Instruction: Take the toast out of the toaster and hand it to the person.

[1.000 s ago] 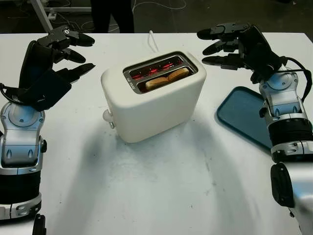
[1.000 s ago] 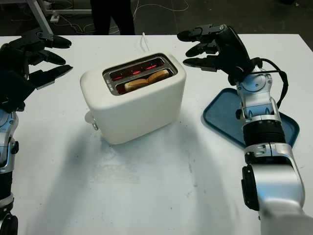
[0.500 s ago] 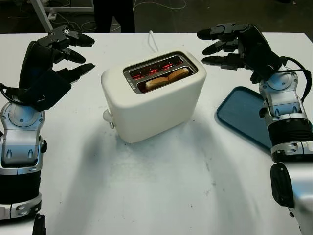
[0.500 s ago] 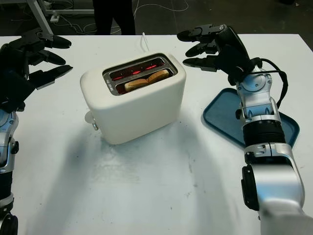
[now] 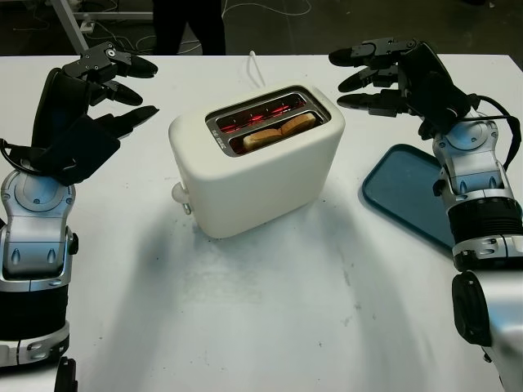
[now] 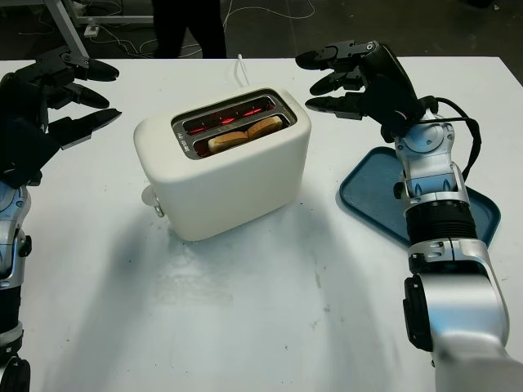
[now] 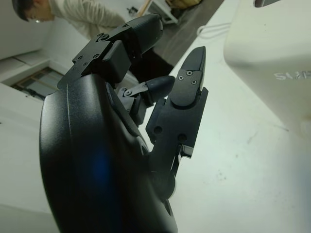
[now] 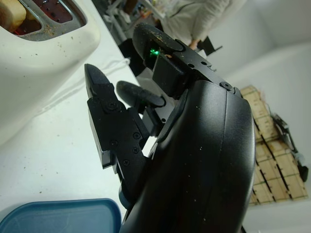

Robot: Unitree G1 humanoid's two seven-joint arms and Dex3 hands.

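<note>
A white toaster [image 5: 255, 159] stands in the middle of a white table [image 5: 270, 318], with the toast [image 5: 279, 131] sitting down in its near slot beside glowing red elements. The left hand [image 5: 102, 86] is raised to the toaster's left and the right hand [image 5: 384, 75] to its right, both open and holding nothing. A blue tray [image 5: 404, 192] lies on the table under the right arm, and a person's [image 6: 184, 24] legs stand beyond the far edge.

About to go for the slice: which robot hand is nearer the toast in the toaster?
Right. The right robot hand hovers just beside the golden-brown toast, open; the left robot hand is farther off, beyond the cream plastic toaster's opposite end.
</note>
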